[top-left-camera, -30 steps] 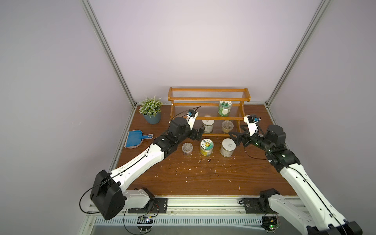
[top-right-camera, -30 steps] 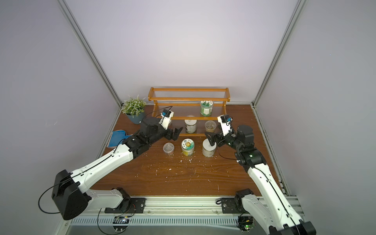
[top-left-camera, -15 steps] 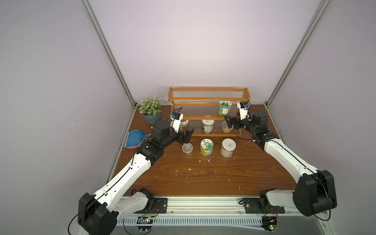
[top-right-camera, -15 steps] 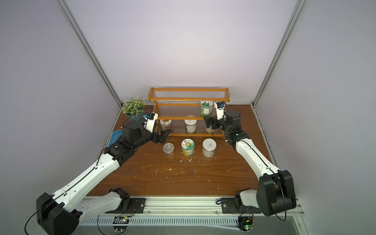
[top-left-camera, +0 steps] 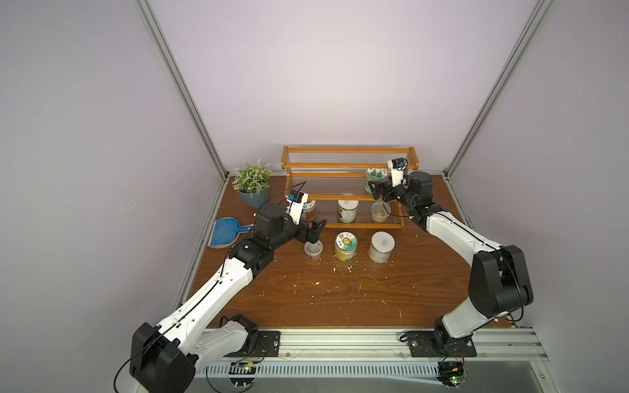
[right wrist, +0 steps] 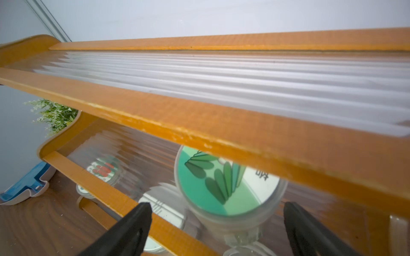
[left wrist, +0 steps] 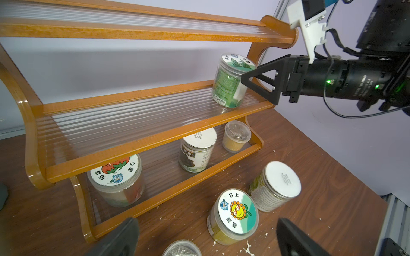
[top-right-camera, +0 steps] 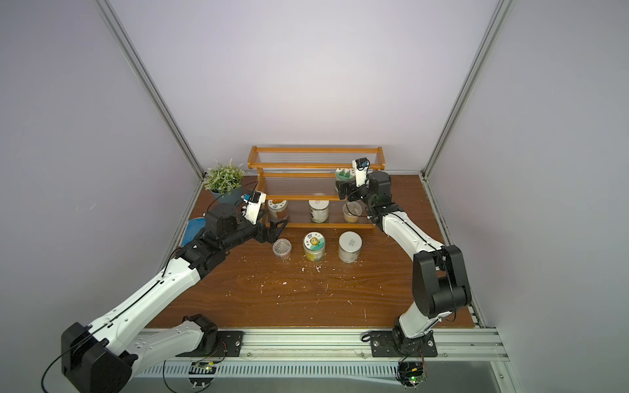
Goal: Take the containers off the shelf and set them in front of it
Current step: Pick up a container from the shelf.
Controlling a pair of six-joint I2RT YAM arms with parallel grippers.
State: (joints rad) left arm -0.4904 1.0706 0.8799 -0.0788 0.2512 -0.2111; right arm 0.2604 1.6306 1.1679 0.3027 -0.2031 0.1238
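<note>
In a top view my right claw (top-left-camera: 376, 191) is up at the middle tier of the orange-brown wooden shelf with clear ribbed tiers (top-left-camera: 326, 196). It is spread wide about the clear jar with the green-pictured lid (top-left-camera: 375, 176). My left claw (top-left-camera: 315, 233) hangs wide and empty over the brown wooden desk (top-left-camera: 340, 299). Just beneath it stands the small clear-lidded tub (top-left-camera: 313, 250). Further along are the yellow-flower-lidded jar (top-left-camera: 346, 244) and the plain white-lidded jar (top-left-camera: 381, 245), all three in front of the shelf.

From my left wrist, three containers stand on the bottom tier ahead of that claw: the jar with the red-and-orange pictured lid (left wrist: 115, 175), the dark-labelled white-lidded jar (left wrist: 196, 150) and the small tub of tan powder (left wrist: 236, 137).

From my right wrist, the green lid lies between my black fingertips (right wrist: 142, 212), slightly ahead. I cannot tell whether they touch it.

So I judge three down and four to go, with the grasp of the green-lidded jar in hand. Next I must close on its wall and lift it over the tier's front rail. I must draw back without striking the tier above, then set it down clear of the standing jars.
</note>
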